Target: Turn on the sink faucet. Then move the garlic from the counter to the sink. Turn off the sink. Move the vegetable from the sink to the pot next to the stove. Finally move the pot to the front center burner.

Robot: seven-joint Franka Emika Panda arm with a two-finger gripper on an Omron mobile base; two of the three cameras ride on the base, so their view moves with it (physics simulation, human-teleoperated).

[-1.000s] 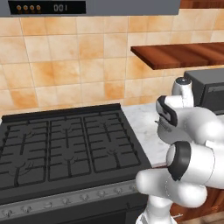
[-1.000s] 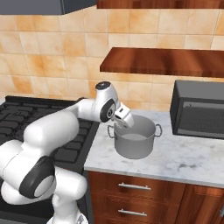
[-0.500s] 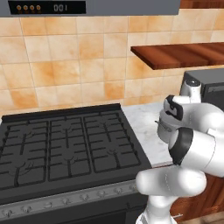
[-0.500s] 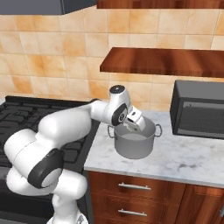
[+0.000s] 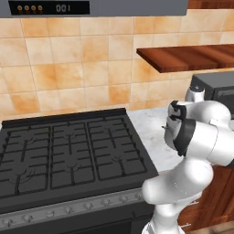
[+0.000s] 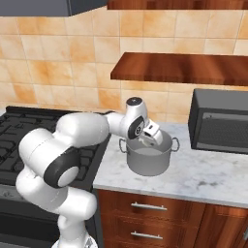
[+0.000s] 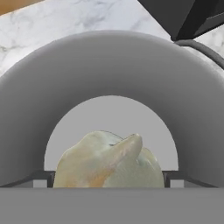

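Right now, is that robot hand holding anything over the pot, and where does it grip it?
Yes: the lumpy cream-white garlic bulb, gripped on its two opposite sides by the fingers, hanging over the plain grey metal pot.

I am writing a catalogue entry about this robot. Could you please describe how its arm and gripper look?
The arm is glossy white, built of thick rounded segments with dark grey bands at the joints. No loose cables or markings are visible. The gripper is a small white block; its two dark finger tips are slim and flat.
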